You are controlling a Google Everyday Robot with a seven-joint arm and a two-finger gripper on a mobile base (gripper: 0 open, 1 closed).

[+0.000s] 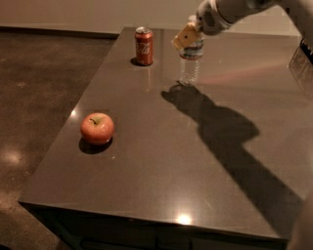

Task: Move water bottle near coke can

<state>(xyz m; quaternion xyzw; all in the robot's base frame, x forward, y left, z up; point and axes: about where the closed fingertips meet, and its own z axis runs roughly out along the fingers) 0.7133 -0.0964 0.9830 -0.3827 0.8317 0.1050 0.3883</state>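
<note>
jaws: closed on the upper part of the water bottle (pixel 189 68), one tan pad showing on its left side
gripper (pixel 188 36): over the far half of the worktop (pixel 161 195), at the bottle's neck; arm (pixel 234 10) enters from the top right
apple (pixel 97 128): nearest item, left side of the worktop, red-yellow, stem up, well apart from everything else
shadow (pixel 230 132): arm and bottle shadow runs from the bottle base toward the near right edge
water bottle: upright, clear ribbed body, label band mostly behind the pad; base at or just off the worktop, cannot tell which
coke can (pixel 144 46): upright near the far left edge, left of the bottle, near it but not touching
floor (pixel 39 88): dark, left of the worktop
</note>
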